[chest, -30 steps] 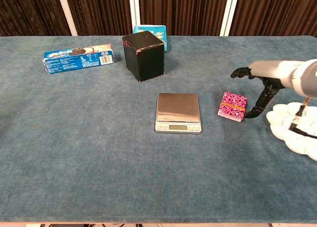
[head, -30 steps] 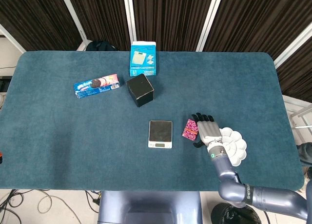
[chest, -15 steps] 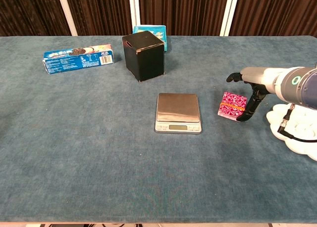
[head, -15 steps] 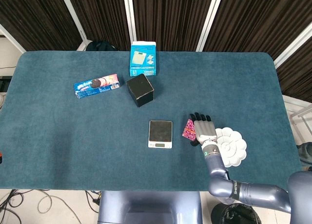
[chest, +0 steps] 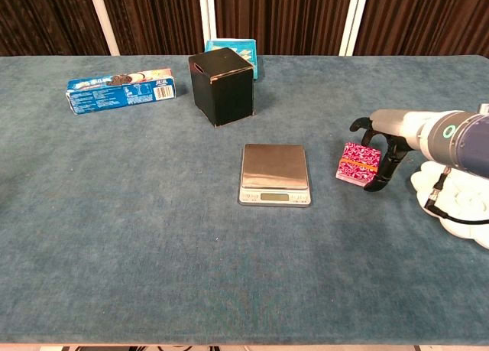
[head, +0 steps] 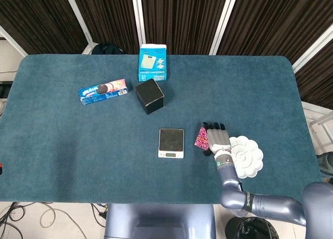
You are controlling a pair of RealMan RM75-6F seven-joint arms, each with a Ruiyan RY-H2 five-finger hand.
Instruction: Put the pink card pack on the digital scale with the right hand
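Reaching for the card pack (chest: 359, 165), I'm bringing my right hand (chest: 384, 141) to its far side from the scale (chest: 274, 173); fingers spread around it, grasping nothing yet.

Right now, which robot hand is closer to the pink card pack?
The right hand: it reaches over the pink card pack, fingers at its right edge. The left hand shows in neither view.
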